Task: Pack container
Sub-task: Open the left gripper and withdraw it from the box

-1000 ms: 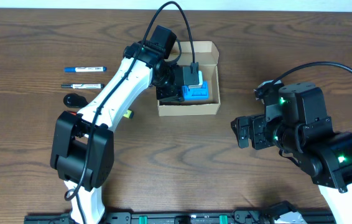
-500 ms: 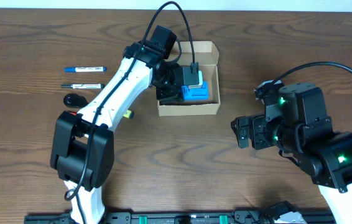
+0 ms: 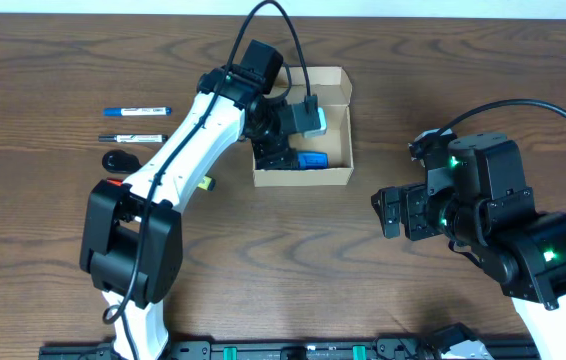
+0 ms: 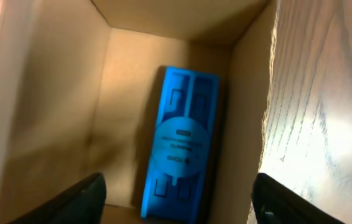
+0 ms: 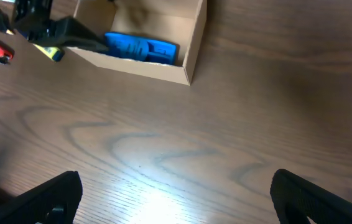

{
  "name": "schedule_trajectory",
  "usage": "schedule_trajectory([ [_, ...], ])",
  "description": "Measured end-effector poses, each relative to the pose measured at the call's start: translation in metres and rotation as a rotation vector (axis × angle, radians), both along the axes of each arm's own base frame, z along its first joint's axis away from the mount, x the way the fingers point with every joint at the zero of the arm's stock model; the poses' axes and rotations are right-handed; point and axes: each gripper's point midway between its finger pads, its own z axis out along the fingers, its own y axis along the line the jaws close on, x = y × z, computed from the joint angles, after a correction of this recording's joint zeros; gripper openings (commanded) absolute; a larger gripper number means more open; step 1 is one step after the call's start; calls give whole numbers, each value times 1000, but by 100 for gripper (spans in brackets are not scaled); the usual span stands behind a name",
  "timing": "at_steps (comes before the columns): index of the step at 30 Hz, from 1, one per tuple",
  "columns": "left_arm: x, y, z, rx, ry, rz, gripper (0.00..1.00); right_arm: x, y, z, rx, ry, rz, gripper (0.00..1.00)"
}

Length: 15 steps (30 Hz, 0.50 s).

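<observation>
Hovering with the left tool (image 3: pixel 281 140) just above the open container (image 3: pixel 335 88), at the far middle of the surface (image 3: pixel 263 270). Showing that tool released and grasping nothing: only two dark fingertips (image 4: pixel 83 199) peeking in at the bottom edge of the left wrist view, wide apart and cut off by the frame. Lying flat on the container floor between them, touching neither: a blue moulded block (image 4: pixel 182 149), its round label too blurred for reading. Hiding much of the container's left half from overhead behind the arm. Hanging well apart to the right, likewise released and empty: the right tool (image 3: pixel 393 212). Resting at far left: two markers (image 3: pixel 135 110) and a black lump (image 3: pixel 121 159), too small for naming.
</observation>
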Motion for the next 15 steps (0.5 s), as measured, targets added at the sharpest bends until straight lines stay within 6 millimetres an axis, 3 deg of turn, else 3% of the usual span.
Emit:
schedule_trajectory([
  [4, 13, 10, 36, -6, -58, 140, 71, 0, 0, 0, 0, 0, 0, 99],
  [7, 21, 36, 75, -11, -105, 327, 68, 0, 0, 0, 0, 0, 0, 99],
  [10, 15, 76, 104, -19, -73, 523, 60, 0, 0, 0, 0, 0, 0, 99],
  [13, -2, 125, 115, -18, 26, 694, 73, 0, 0, 0, 0, 0, 0, 99],
  [15, -11, 154, 116, -15, 95, 797, 75, 0, 0, 0, 0, 0, 0, 99],
])
